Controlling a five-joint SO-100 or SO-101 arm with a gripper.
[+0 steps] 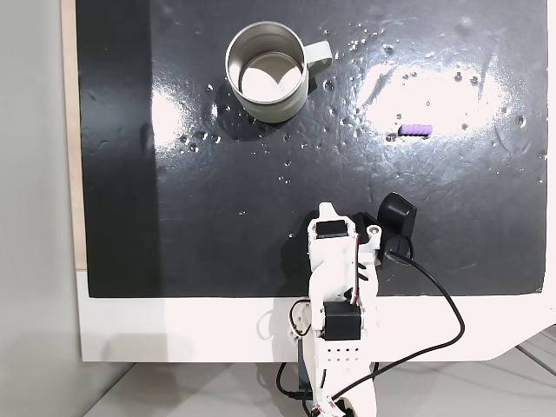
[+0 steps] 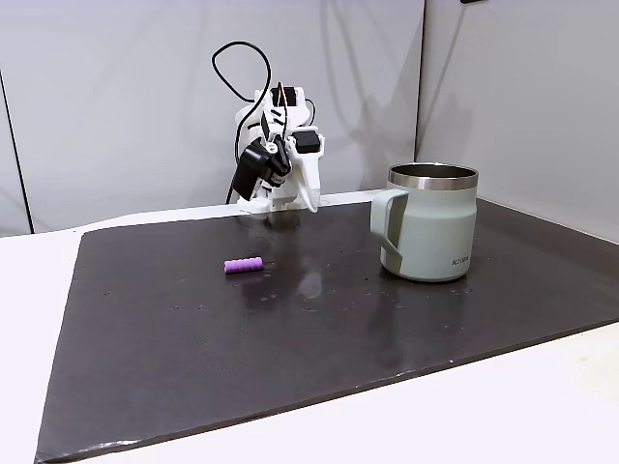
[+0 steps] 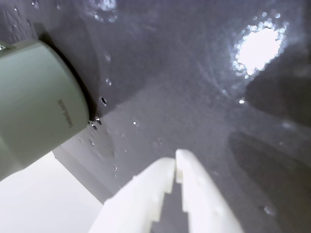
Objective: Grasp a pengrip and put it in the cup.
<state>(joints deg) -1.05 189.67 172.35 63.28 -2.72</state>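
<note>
Arm folded back at base, fingers (image 3: 175, 161) closed w/ tips touching, nothing btwn them.

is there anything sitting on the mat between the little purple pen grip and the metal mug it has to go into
Nothing visible does. The tiny light-purple ribbed pengrip lies alone on the dark mat, and the stretch between it and the pale grey-green metal cup is bare.

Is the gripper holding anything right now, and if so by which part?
Nothing. The gripper is shut and empty; the pengrip lies on the mat, untouched.
</note>
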